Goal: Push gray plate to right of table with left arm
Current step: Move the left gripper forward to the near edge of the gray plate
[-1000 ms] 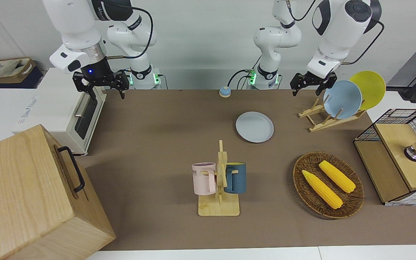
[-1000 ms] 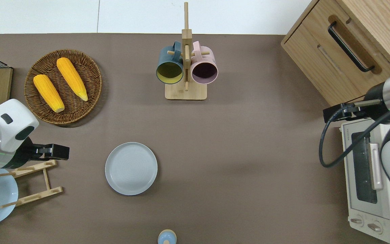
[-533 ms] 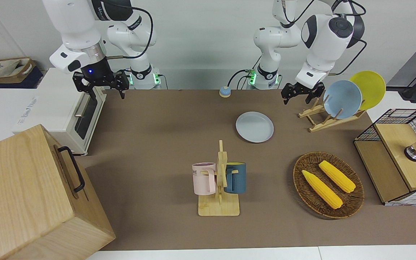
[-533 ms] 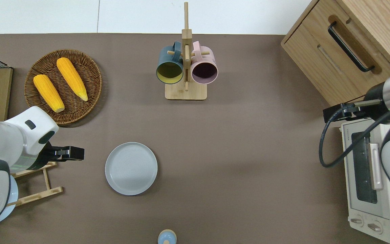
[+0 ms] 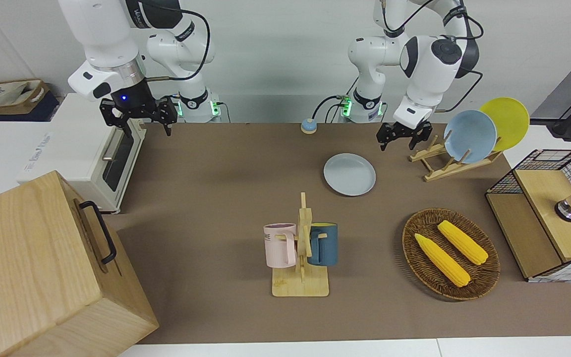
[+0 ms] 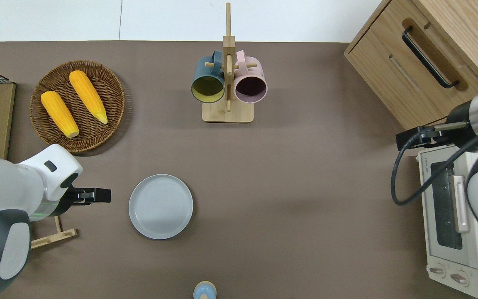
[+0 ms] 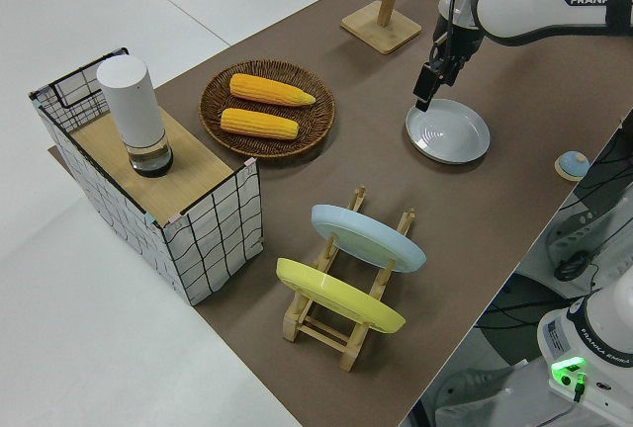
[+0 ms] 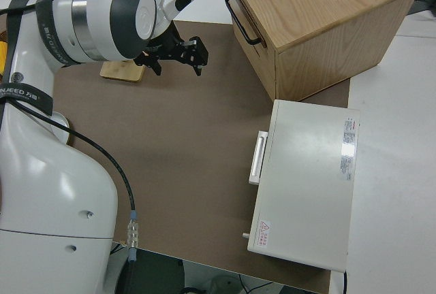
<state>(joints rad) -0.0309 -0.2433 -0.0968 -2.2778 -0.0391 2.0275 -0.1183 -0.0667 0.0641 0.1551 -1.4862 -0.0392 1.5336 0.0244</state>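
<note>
The gray plate (image 5: 349, 174) lies flat on the brown table (image 5: 206, 198), toward the left arm's end of it; it also shows in the overhead view (image 6: 160, 206) and the left side view (image 7: 448, 131). My left gripper (image 5: 403, 141) is open and empty. In the overhead view it (image 6: 99, 195) is over bare table between the plate and the wooden dish rack (image 6: 52, 236), a short gap from the plate's rim. It also shows in the left side view (image 7: 427, 87). My right gripper (image 5: 141, 119) is open and parked.
The dish rack holds a sky-blue plate (image 5: 470, 136) and a yellow plate (image 5: 507, 121). A wicker basket (image 5: 484, 277) with two corn cobs, a mug tree (image 5: 301, 253), a toaster oven (image 5: 102, 158), a wooden cabinet (image 5: 42, 267) and a small blue bell (image 5: 308, 126) also stand here.
My left gripper has moved from over the dish rack toward the gray plate and come lower. The plate and the right arm have not moved.
</note>
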